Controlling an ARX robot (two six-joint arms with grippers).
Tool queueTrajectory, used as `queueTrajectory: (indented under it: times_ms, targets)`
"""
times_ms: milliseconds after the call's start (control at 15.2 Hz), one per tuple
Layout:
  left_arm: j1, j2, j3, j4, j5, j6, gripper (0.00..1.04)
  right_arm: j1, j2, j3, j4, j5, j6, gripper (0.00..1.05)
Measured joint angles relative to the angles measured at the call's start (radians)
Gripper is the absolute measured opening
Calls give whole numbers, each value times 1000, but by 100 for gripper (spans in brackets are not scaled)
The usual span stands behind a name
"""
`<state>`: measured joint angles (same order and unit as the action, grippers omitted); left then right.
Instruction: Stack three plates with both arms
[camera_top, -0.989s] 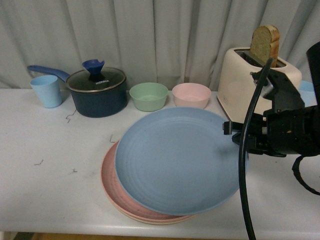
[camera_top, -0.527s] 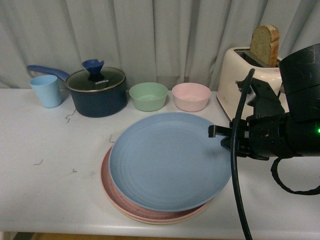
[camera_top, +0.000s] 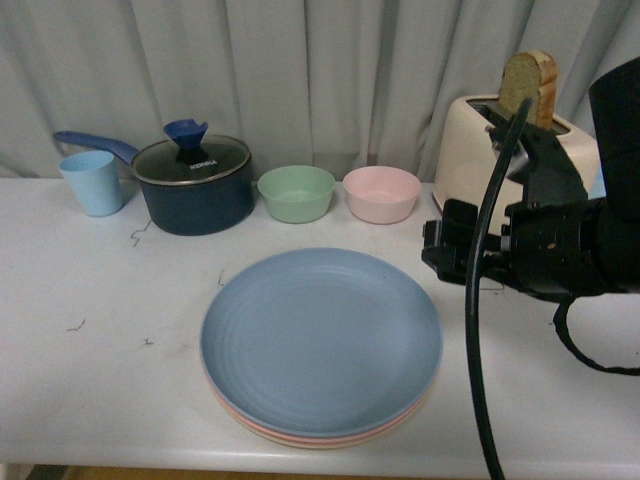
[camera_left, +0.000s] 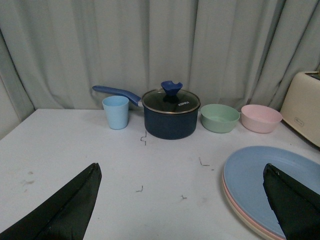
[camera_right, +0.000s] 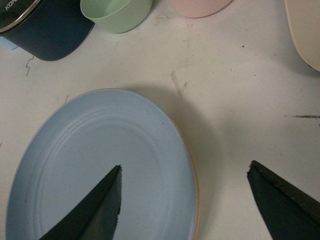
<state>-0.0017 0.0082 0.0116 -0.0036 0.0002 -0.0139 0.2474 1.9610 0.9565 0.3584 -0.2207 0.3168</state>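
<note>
Jaws spread, right gripper (camera_right: 182, 200) above stacked plates (camera_top: 320, 340).

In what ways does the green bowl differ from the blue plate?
The green bowl is small and deep; the blue plate is wide and shallow. The bowl stands alone near the curtain, beside the pot; the plate lies nearer the front, on top of other plates. Both are round and empty.

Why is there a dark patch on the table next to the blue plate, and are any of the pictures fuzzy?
In the right wrist view, the dark patch beside the blue plate is a soft shadow on the table. In the front view, the right gripper looks slightly blurred and very dark. In the left wrist view, the lighting is even and dim, and the left gripper's fingertips show only as black shapes.
</note>
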Motion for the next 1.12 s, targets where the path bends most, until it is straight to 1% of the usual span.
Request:
queueTrajectory:
  times_ms: [66, 132, 198, 264, 330, 396, 527, 593, 725, 791, 923, 989, 1055, 1121]
  targets:
    - [0, 0, 0, 0, 0, 0, 98, -6, -4, 2, 2, 0, 1, 82]
    - [0, 0, 0, 0, 0, 0, 98, 4, 27, -42, 212, 80, -27, 84]
    - [0, 0, 0, 1, 0, 0, 98, 7, 50, -135, 476, 256, -113, 73]
    - [0, 0, 0, 0, -2, 0, 98, -5, 25, -327, 750, 404, -224, 56]
    - [1, 0, 0, 0, -2, 0, 98, -40, -37, -412, 868, 415, -262, 45]
    - [1, 0, 0, 1, 0, 0, 98, -74, -144, -472, 937, 414, -284, 33]
    - [1, 0, 0, 0, 0, 0, 98, -97, -277, -605, 931, 375, -297, 7]
    - [1, 0, 0, 0, 0, 0, 98, -107, -320, -675, 918, 350, -310, 2]
    - [1, 0, 0, 0, 0, 0, 98, -146, -479, -751, 919, 332, -310, 2]
    - [1, 0, 0, 0, 0, 0, 98, -155, -541, -786, 887, 322, -310, 2]
    - [1, 0, 0, 0, 0, 0, 98, -171, -661, -840, 780, 294, -310, 2]
    - [1, 0, 0, 0, 0, 0, 98, -199, -772, -848, 686, 257, -311, 2]
    - [1, 0, 0, 0, 0, 0, 98, -245, -864, -858, 642, 231, -311, 2]
    - [1, 0, 0, 0, 0, 0, 98, -254, -928, -877, 596, 232, -311, 2]
